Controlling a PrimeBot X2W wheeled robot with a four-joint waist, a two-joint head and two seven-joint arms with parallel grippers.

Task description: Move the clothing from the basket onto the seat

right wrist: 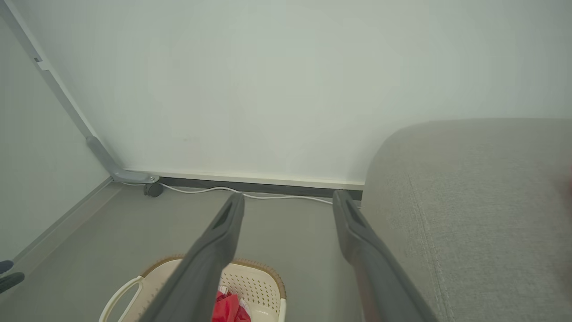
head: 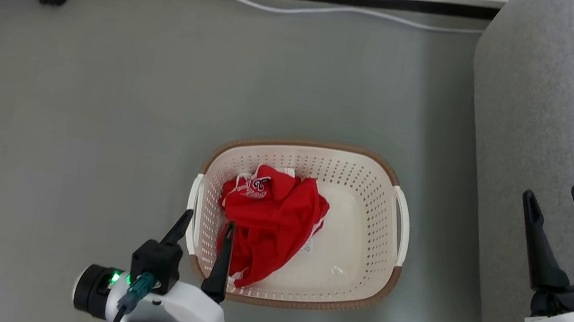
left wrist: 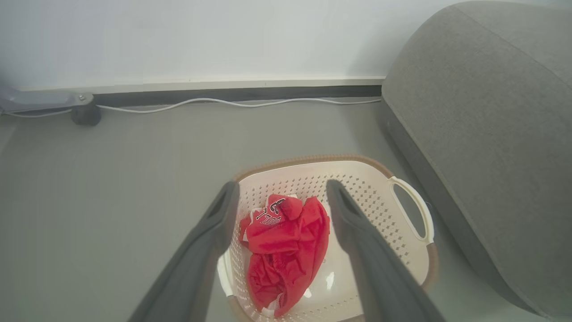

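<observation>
The red clothing (head: 271, 217) lies bunched up in the left half of the basket (head: 354, 180). The basket sits on the floor (head: 64, 116), near the grey seat (head: 566, 116). The left gripper (head: 210, 220) hovers over the basket's near left rim. Its two fingers (head: 220, 261) are wide apart and hold nothing. The right gripper (head: 553, 193) waits over the seat, also wide and empty.

The job now looks like a reach and a grab. To do it well, the left gripper should go down over the fat middle of the red heap, not its thin edge. It should stay off the basket's side (one finger looks to be right over the rim, so it should slide inward first). Then it can pinch a thick fold, so the whole piece lifts.

The heap is longer than it is wide. Its long way runs from the far side of the basket to the near side. The end with the white letters points away from the robot.
</observation>
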